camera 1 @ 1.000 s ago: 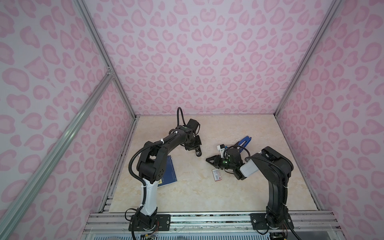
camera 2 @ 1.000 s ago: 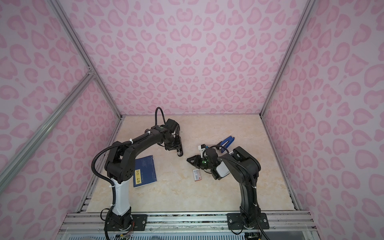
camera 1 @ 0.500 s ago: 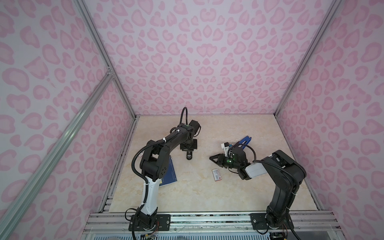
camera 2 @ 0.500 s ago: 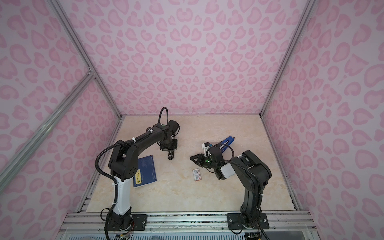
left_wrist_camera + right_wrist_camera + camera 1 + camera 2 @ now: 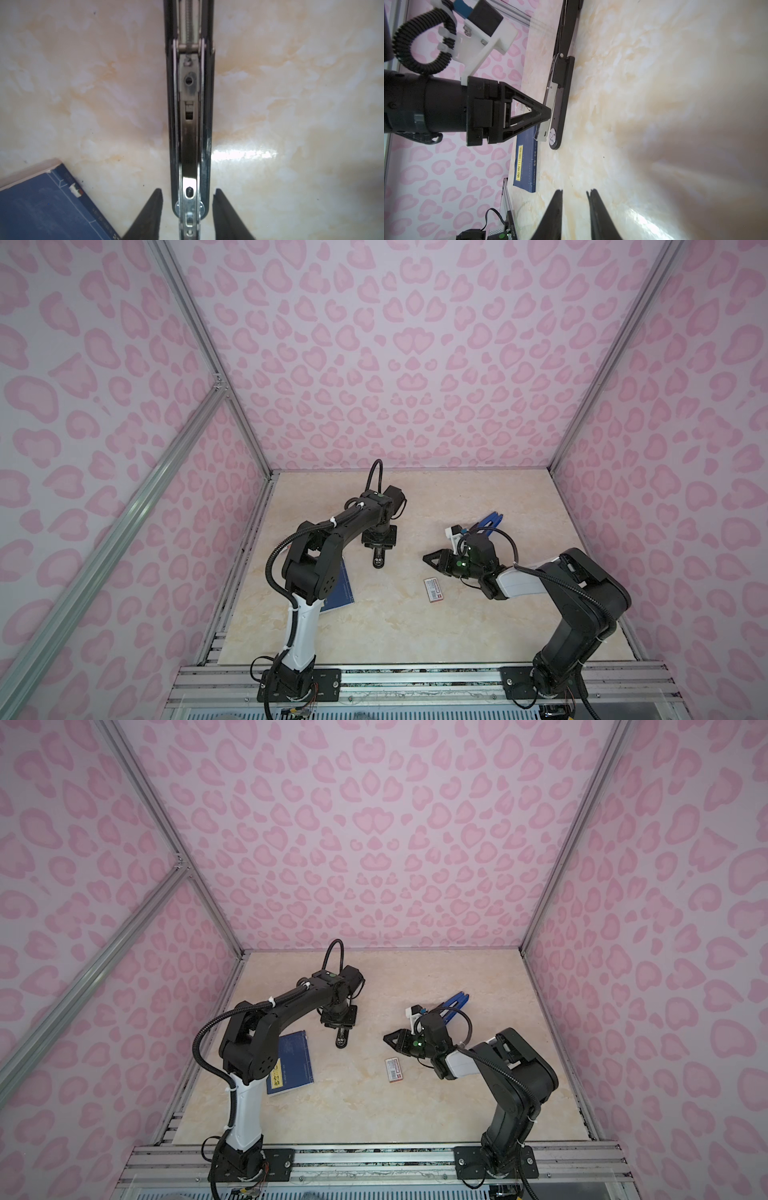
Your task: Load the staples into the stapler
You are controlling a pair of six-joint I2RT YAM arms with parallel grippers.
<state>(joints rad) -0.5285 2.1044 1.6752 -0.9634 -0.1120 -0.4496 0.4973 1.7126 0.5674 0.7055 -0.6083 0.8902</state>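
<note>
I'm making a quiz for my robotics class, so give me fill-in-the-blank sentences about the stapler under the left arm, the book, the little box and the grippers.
The stapler between the left gripper's fingers is coloured ___.
The book lying flat has a ___ cover.
The right gripper's fingers stand apart and hold ___.
The small box is white and ___.
Missing words: black, blue, nothing, red.

Open black stapler (image 5: 564, 97) lies beside blue book (image 5: 526, 166).
</note>
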